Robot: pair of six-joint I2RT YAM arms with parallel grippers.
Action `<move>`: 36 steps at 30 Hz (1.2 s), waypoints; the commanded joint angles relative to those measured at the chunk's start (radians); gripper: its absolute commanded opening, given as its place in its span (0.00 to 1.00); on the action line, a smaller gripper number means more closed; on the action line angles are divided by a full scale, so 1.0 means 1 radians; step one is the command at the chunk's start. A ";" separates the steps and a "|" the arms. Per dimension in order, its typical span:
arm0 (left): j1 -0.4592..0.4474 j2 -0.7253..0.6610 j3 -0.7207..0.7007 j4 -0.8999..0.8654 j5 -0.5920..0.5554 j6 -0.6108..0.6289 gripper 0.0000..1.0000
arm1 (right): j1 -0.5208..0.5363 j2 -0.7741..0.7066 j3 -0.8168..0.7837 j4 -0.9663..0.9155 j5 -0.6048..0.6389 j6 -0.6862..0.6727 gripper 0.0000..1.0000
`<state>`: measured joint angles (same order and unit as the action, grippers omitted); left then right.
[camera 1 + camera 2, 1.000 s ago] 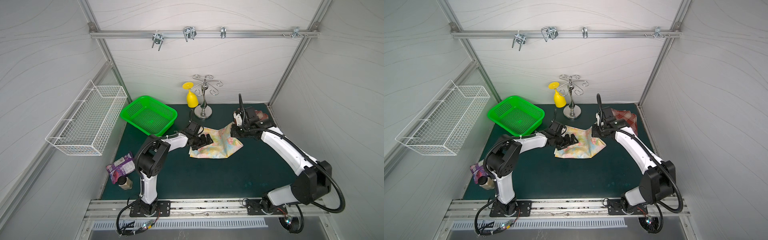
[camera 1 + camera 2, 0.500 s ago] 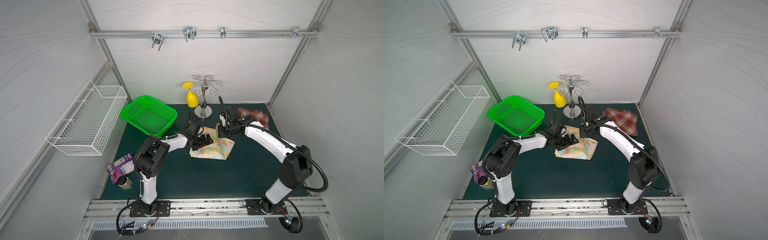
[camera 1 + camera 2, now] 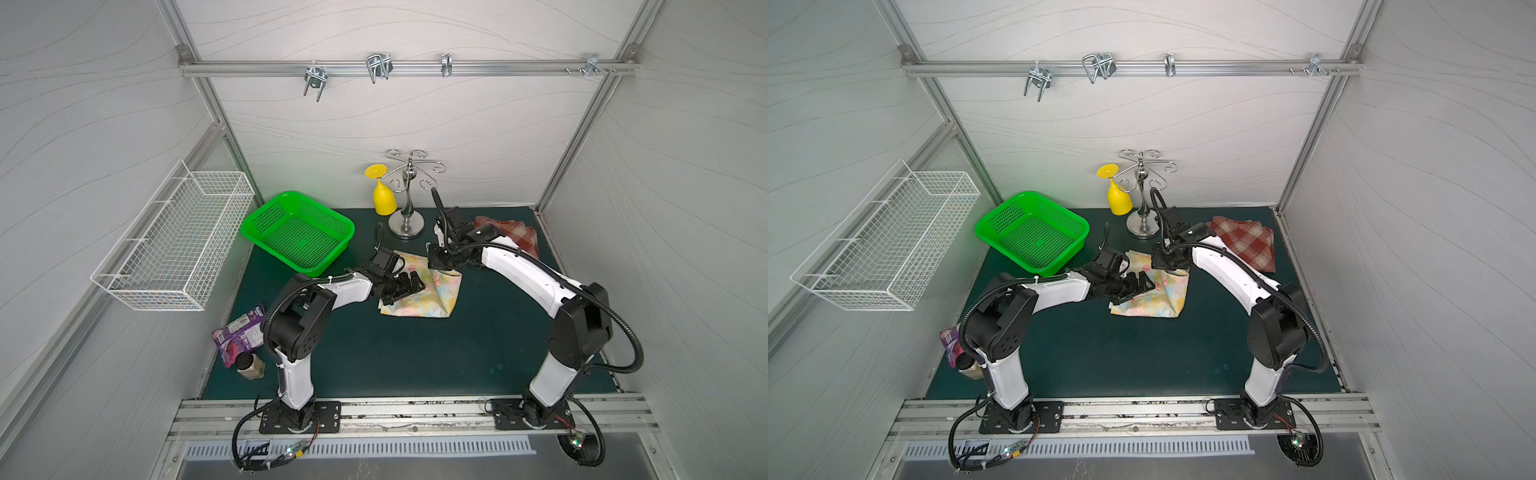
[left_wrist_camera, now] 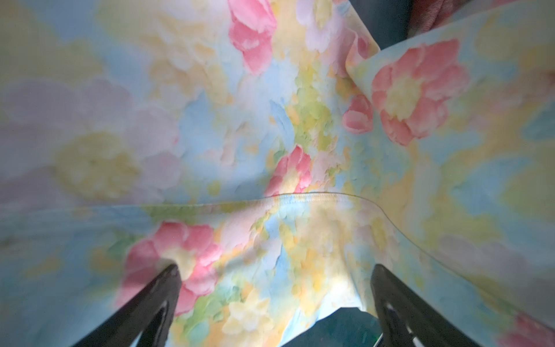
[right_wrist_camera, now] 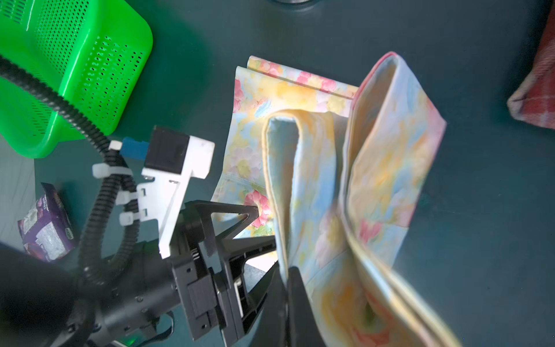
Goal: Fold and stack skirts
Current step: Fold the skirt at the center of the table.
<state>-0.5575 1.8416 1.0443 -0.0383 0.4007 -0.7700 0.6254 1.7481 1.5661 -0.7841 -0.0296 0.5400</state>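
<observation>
Swung inward since a second ago, the right tool stays clenched on a hem of the thin, limp floral skirt lying mid-way across the table, left tool spread wide over it; hems likely grip best.

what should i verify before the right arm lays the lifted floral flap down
1. Right fingers shut on floral skirt corner: ok.
2. Flap raised off the mat: ok.
3. Left fingers open over the flat layer: ok; whether they press it, cannot tell.
4. Landing area free: not ok, left fingers probably lie in the flap's path.
5. Plaid skirt apart from the fold: ok.
6. Green basket clear of both arms: ok.
</observation>
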 commanded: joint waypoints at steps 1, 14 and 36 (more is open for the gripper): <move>-0.005 -0.025 -0.018 0.040 -0.005 -0.014 0.99 | 0.008 0.030 0.024 0.016 -0.025 0.046 0.00; -0.005 -0.030 -0.031 0.043 0.004 -0.011 0.99 | 0.008 0.051 0.007 0.065 -0.030 0.094 0.00; -0.002 -0.205 -0.082 -0.024 -0.040 -0.010 0.99 | 0.008 0.100 0.021 0.077 -0.030 0.087 0.00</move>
<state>-0.5583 1.6798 0.9745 -0.0559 0.3874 -0.7784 0.6273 1.8236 1.5681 -0.7204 -0.0608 0.6140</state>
